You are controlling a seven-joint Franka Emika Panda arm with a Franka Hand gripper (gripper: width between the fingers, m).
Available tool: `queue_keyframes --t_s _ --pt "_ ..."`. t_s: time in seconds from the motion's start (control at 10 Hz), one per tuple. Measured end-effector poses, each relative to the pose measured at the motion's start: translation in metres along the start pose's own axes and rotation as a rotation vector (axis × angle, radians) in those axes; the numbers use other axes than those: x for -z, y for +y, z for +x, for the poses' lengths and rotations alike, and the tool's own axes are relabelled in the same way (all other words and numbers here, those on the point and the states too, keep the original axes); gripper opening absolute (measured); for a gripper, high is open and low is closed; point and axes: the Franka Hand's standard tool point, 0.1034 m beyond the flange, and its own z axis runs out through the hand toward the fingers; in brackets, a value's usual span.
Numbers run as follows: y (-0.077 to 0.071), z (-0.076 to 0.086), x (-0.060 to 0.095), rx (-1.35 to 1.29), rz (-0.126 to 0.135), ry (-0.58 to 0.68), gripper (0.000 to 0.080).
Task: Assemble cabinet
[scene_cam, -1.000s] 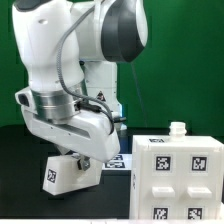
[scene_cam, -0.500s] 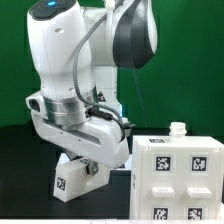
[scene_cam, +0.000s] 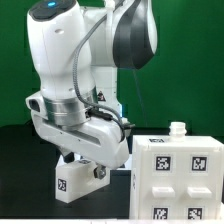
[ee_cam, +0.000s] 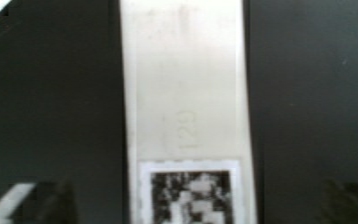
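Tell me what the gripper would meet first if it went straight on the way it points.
Most likely the tagged white cabinet panel, centred between the fingertips of the open gripper; depth is unclear.

Newly spread fingers [ee_cam: 25, 203], off the panel [ee_cam: 185, 100]

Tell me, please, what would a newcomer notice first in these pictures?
The large white robot arm fills the exterior view's left and middle, bent down over a small white panel with a black-and-white tag. At the exterior view's lower right stands a white box with several such tags. In the wrist view the panel is a long white strip between the wide-apart fingers.
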Motion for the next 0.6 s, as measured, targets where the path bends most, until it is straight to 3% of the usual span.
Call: queue_keyframes --t_s 0.1,0.3,0.5,0.6 --pt "0.004 0.006 0.005 -0.007 0.009 -0.009 0.0789" --pt "0.006 0.017 0.019 -0.004 0.019 -0.041 0.0796" --pt "0.005 0.017 0.016 -0.002 0.016 -0.039 0.0797" --pt "0.005 0.019 0.017 0.001 0.028 -0.05 0.0797"
